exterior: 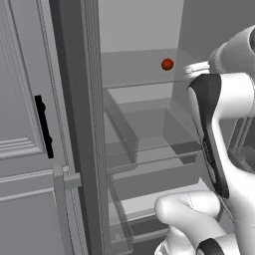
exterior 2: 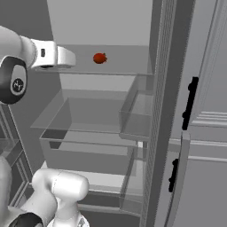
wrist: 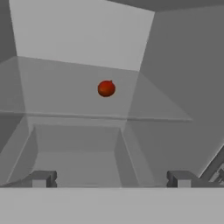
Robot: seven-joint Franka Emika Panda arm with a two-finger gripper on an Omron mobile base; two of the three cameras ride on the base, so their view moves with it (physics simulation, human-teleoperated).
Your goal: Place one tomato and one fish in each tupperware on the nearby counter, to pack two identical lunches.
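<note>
A small red tomato (wrist: 106,88) rests alone on the upper glass shelf (wrist: 78,103) of an open fridge, toward the back; it shows too as the tomato (exterior: 167,64) and the tomato (exterior 2: 99,58). My gripper (wrist: 111,179) points at it from in front of the shelf, well short of it. The jaws stand wide open with nothing between the fingertips (wrist: 43,178). The fish, the tupperware and the counter are out of view.
Below the tomato's shelf are a second glass shelf (exterior 2: 88,124) and clear drawers (exterior 2: 84,155). The fridge's thick grey side wall (exterior: 79,124) and a panelled door with a black handle (exterior: 44,127) stand left; another black handle (exterior 2: 189,103) is on the right.
</note>
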